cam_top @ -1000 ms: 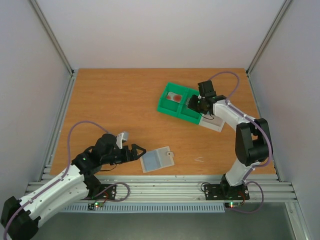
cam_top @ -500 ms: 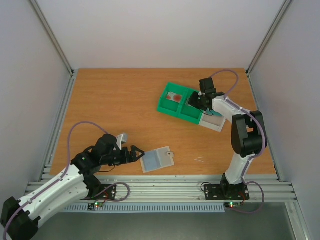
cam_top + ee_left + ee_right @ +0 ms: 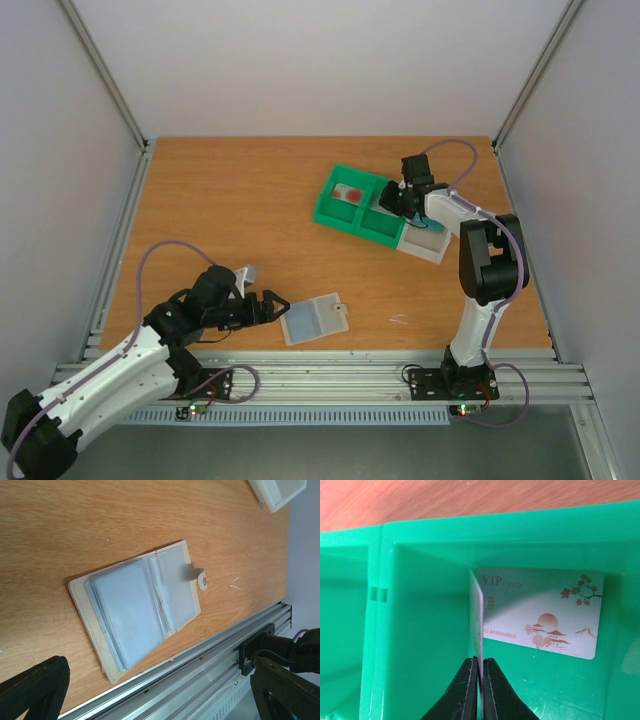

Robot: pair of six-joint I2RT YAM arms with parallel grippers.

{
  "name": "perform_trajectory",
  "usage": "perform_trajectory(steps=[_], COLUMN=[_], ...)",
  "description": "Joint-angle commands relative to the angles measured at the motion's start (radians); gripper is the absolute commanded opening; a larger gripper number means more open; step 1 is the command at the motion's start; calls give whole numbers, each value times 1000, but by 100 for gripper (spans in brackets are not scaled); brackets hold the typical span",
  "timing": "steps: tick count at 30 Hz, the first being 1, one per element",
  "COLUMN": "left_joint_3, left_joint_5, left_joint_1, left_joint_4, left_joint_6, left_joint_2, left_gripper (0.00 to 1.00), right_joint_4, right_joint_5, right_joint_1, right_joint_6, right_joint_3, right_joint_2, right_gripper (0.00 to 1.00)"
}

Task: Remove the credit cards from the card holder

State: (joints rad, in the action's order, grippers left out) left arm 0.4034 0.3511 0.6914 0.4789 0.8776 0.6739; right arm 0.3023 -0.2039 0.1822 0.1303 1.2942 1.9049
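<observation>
The card holder (image 3: 140, 607) lies opened flat on the tabletop (image 3: 230, 210), in the lower middle of the overhead view close to the front rail. Its beige outer rim frames grey-blue clear sleeves, and its closure tab (image 3: 200, 576) flops out to the right with a small round snap. The sleeves look empty to me, though glare on the plastic makes that a judgement. I think it sits spread like this so the pockets are exposed for pulling cards out. Just left of it my left gripper (image 3: 274, 310) hovers with its fingers spread fully apart and nothing between them. In the left wrist view those fingers show at the two bottom corners with the holder between them, apparently ready to steady it. Well apart, at the upper right of the overhead view, my right gripper (image 3: 480, 662) is clenched on a held card (image 3: 476, 610). That card is seen edge-on as a thin pale sliver, standing upright inside a compartment of the green tray (image 3: 430, 560); gripping it by the edge lets it go down between the walls. Flat on that compartment's floor, right of the sliver, lies a VIP card (image 3: 545, 615), pale with a red sun, pagodas and blossom sprigs. A white tray (image 3: 428, 245) sits just beside the green tray's lower right side.
</observation>
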Motion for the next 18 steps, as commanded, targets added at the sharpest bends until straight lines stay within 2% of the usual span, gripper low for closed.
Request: perform_trajectory(steps=[1, 7, 11, 18], left_joint_3=[28, 25, 25, 20], left_joint_5=[8, 14, 25, 37], left_joint_1=[5, 5, 3, 4], left_joint_4=[-23, -27, -35, -39], left_joint_6=[-18, -17, -16, -13], left_joint_2=[15, 38, 65, 68], left_gripper=[99, 100, 100, 99], right_joint_4=[-4, 45, 70, 142], right_joint_5=[-5, 39, 45, 95], right_joint_1=[-9, -11, -12, -12], right_joint_6=[-16, -37, -41, -50], right_joint_3=[31, 48, 57, 88], right_joint_2=[27, 15, 1, -17], right_gripper=[9, 14, 21, 26])
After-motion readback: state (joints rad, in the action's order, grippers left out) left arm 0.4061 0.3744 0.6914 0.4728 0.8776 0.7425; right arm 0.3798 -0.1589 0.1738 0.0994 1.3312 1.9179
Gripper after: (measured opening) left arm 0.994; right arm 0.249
